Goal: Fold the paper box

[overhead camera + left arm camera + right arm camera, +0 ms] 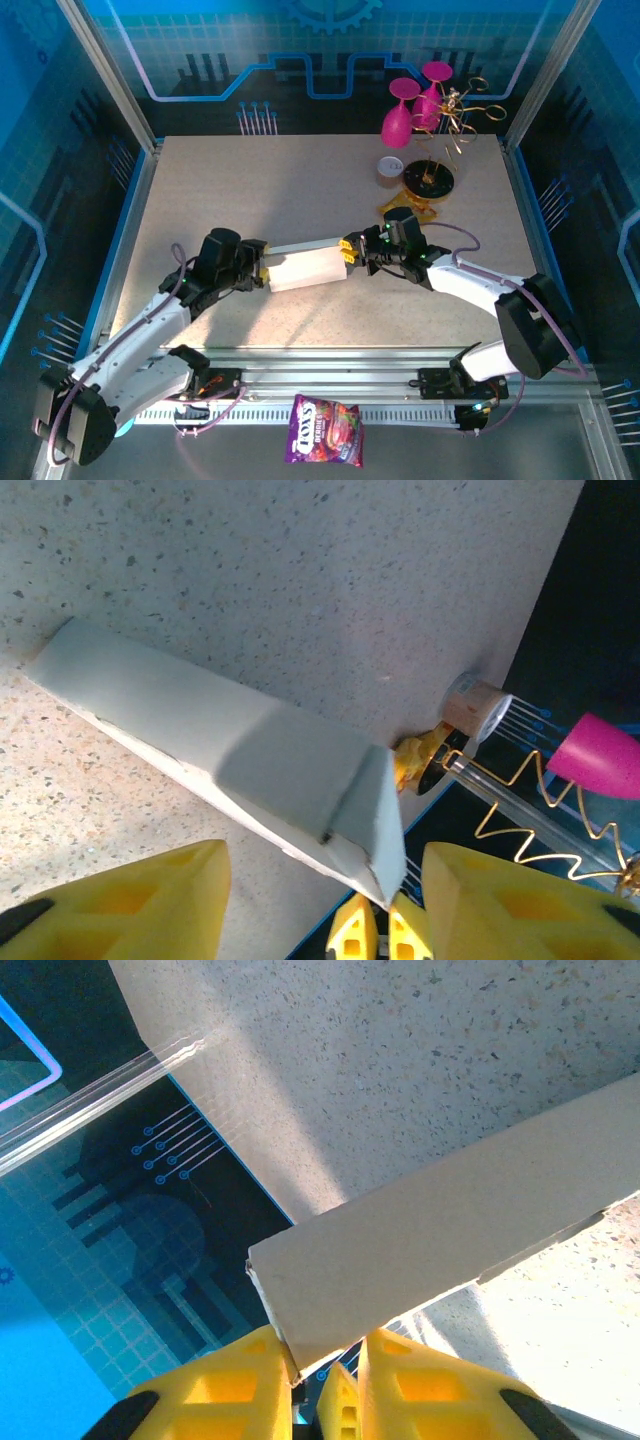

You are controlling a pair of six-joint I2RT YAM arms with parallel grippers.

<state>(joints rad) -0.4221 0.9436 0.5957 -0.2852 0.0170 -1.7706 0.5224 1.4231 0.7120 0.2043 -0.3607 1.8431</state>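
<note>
Mid-tabletop (300,190), the paper box (308,268) sits between the arms, right hand (350,252) clamped on one end, left hand (263,270) spread apart around the other, so an uneven pull could crease the thin card or slip it free.

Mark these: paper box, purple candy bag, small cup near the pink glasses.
paper box (305,270), top external view, middle of its top panel.
purple candy bag (325,430), top external view, centre of its printed front.
small cup (388,170), top external view, its top.
</note>
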